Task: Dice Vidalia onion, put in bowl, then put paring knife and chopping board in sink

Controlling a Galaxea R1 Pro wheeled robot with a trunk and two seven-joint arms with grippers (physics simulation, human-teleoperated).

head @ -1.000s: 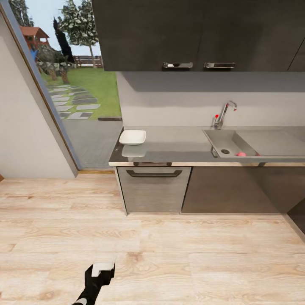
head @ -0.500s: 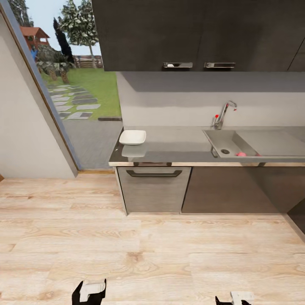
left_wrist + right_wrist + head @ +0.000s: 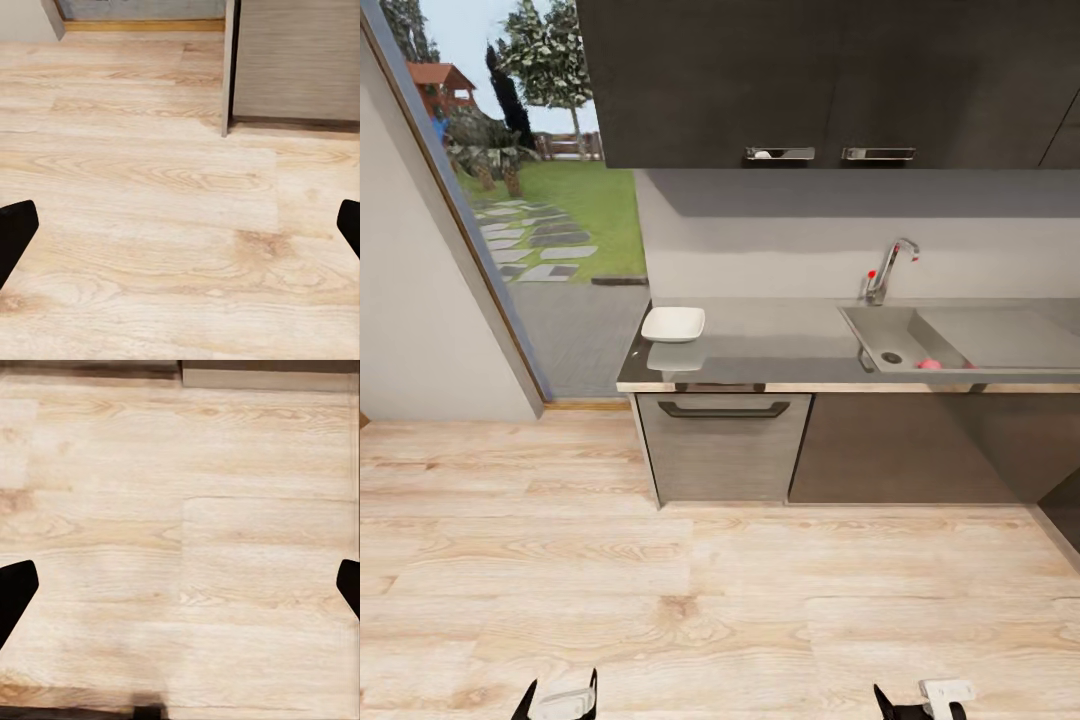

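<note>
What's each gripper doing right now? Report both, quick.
Left gripper: open, holding nothing, fingers spread wide above the wooden floor.
Right gripper: open, holding nothing, also above the floor.

The onion (image 3: 929, 364), a small pinkish-red lump, lies in the sink (image 3: 880, 338) near the front wall of the basin, just beside the round drain; the counter edge hides part of it, so its shape is hard to judge. The sink is a grey steel basin with a flat drainboard and a chrome faucet with a red knob. The bowl (image 3: 673, 324), white, shallow and squarish, sits upright near the left end of the glossy grey countertop (image 3: 770, 345), well apart from the sink.
</note>
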